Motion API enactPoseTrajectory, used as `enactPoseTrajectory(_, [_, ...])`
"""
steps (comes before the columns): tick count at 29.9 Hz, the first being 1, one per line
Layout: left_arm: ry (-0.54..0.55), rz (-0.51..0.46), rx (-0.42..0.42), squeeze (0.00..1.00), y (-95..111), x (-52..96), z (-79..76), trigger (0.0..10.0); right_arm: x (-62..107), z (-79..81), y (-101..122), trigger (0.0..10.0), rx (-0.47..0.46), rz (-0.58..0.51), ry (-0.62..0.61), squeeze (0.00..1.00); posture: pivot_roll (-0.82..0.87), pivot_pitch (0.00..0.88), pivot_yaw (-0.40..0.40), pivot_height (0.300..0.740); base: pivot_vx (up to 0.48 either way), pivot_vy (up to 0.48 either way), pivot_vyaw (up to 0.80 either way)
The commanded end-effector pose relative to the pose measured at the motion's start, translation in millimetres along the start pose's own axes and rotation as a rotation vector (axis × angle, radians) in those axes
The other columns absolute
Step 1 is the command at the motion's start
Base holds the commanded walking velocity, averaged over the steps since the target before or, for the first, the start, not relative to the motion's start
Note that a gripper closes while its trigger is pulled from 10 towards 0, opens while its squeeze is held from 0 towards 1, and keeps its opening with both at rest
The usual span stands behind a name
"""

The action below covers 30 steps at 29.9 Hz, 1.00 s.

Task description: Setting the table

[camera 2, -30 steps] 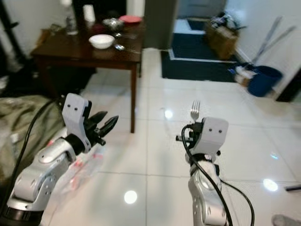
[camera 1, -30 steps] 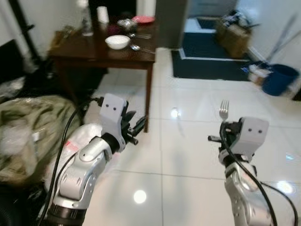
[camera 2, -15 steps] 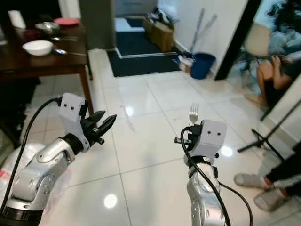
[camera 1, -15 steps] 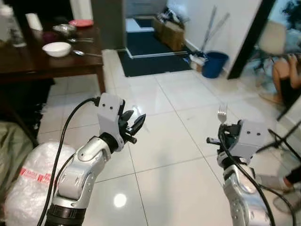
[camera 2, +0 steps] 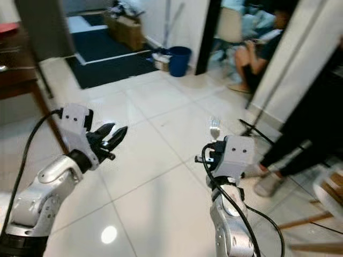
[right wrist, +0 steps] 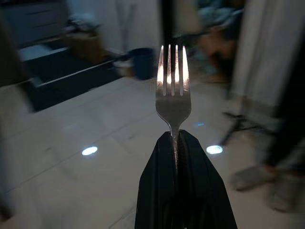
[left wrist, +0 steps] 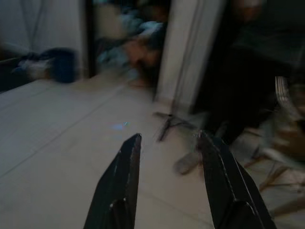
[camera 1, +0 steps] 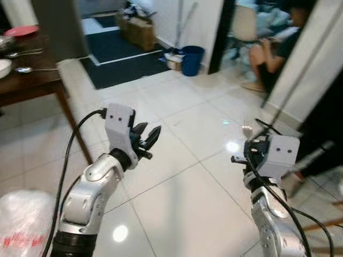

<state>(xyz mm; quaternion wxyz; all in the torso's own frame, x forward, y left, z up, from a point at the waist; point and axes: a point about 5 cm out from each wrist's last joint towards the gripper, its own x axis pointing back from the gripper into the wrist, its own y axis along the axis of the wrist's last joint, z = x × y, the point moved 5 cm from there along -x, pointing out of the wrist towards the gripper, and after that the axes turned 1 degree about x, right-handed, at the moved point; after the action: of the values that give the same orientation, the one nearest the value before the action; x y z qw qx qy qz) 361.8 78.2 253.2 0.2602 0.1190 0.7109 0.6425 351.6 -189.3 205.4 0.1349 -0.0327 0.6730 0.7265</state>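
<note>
Fork (right wrist: 172,98) stood tines up, pinched tight in my right gripper (right wrist: 177,143). My left gripper (left wrist: 167,143) was empty, fingers apart. I had turned; the table (camera 1: 32,80) slid to my far left, so setting must wait. Its bowl (camera 1: 3,67) looked empty.

Red lettering marks the white plastic bag (camera 1: 21,227) on the floor, too blurred to read.
</note>
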Motion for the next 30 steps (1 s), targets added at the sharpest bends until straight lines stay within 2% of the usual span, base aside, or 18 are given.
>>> enactPoseTrajectory(1, [0.022, 0.004, -0.006, 0.00, -3.2, 2.2, 5.6, 10.0, 1.9, 1.0, -3.9, 10.0, -0.005, 0.012, 0.002, 0.00, 0.02, 0.116, 0.073, 0.740, 0.251, 0.000, -0.53])
enactPoseTrajectory(7, [0.067, -0.010, -0.029, 0.00, -1.7, -0.3, 11.7, 10.0, 1.3, 2.7, -2.8, 10.0, 0.002, 0.005, 0.010, 0.00, 0.02, 0.115, 0.071, 0.740, 0.480, 0.000, 0.00])
enactPoseTrajectory(30, [0.053, -0.018, -0.041, 0.00, -4.2, -1.3, 7.0, 10.0, 0.0, 3.1, -3.2, 10.0, 0.011, 0.005, 0.020, 0.00, 0.02, 0.105, 0.063, 0.740, 0.480, 0.000, 0.00])
